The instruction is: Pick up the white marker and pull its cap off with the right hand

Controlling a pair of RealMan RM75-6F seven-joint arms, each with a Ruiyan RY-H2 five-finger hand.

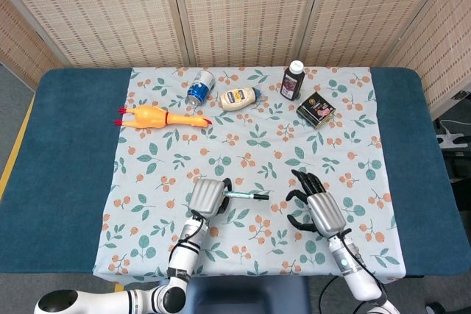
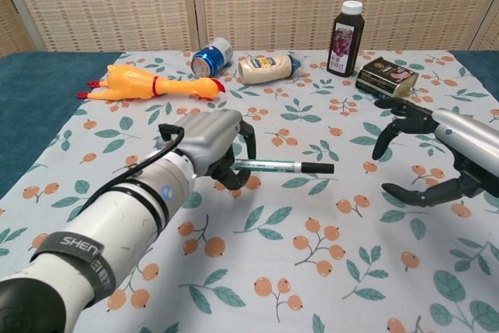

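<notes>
My left hand grips the white marker by its barrel and holds it level above the floral cloth. The marker's black cap points right, toward my right hand. My right hand hovers a short way to the right of the cap with fingers and thumb spread, holding nothing. A clear gap separates its fingertips from the cap.
At the back of the cloth lie a yellow rubber chicken, a blue can, a mayonnaise bottle, a dark juice bottle and a dark box. Blue table cover flanks the cloth.
</notes>
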